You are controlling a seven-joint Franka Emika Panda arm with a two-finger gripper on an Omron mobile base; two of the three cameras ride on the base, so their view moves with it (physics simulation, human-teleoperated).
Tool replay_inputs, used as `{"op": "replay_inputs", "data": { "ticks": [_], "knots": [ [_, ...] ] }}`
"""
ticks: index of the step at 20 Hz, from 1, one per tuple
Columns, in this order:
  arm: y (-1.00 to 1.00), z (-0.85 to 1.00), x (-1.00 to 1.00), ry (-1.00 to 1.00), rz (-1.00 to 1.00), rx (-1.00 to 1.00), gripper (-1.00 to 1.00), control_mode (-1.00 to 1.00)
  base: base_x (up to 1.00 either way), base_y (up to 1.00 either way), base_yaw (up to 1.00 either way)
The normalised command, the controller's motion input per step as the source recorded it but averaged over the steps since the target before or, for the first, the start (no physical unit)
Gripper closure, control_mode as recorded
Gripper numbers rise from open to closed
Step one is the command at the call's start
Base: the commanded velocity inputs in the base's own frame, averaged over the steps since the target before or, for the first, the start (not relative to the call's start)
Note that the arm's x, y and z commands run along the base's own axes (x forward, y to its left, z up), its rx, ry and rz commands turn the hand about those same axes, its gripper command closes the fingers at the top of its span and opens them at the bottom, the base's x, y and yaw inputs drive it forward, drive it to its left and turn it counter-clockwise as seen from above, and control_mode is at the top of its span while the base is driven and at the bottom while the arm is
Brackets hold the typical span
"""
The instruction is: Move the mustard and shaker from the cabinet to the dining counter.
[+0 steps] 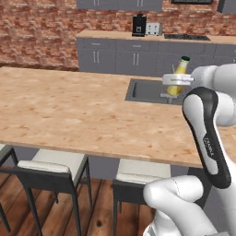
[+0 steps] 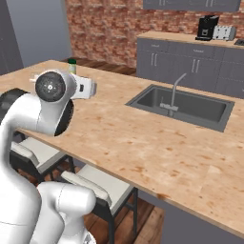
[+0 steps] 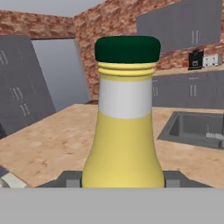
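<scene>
Yellow mustard bottle [image 3: 124, 131] with a narrow neck, ribbed collar, pale band under it and a dark green cap fills the middle of the hand view — fingers clamped on its lower body, grey pads [image 3: 70, 179] showing either side of its base. In the left base view the same slim bottle [image 1: 178, 77] sits upper right of the frame, tilted, held in the white two-finger gripper [image 1: 177, 80] in front of the dark sink [image 1: 143, 90] and above the light wood-grain dining counter [image 1: 69, 110]. In the right base view only the green cap [image 2: 72, 63] and neck poke up at upper left, behind the arm's round joint; the counter [image 2: 143, 138] runs across mid-frame. Grey lower drawer units [image 1: 115, 57] line the brick wall at the top. Off-white-cushioned stools [image 1: 53, 167] stand along the lower left — tucked under the counter edge.
</scene>
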Motion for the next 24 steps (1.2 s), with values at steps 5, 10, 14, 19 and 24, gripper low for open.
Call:
{"op": "replay_inputs", "data": {
  "ticks": [5,10,14,19,24],
  "knots": [
    [-0.29,-0.27,0.09,0.02,0.40,-0.01,1.00,-1.00,0.00,0.00,0.00],
    [-0.23,-0.36,0.24,0.00,0.33,-0.04,1.00,-1.00,0.00,0.00,0.00],
    [-0.03,-0.50,0.19,-0.07,0.26,-0.18,1.00,-1.00,0.00,0.00,0.00],
    [0.03,-0.61,0.30,-0.13,0.15,-0.16,1.00,-1.00,0.00,0.00,0.00],
    [0.00,-0.69,0.31,-0.08,0.16,-0.05,1.00,-1.00,0.00,0.00,0.00]
  ]
}}
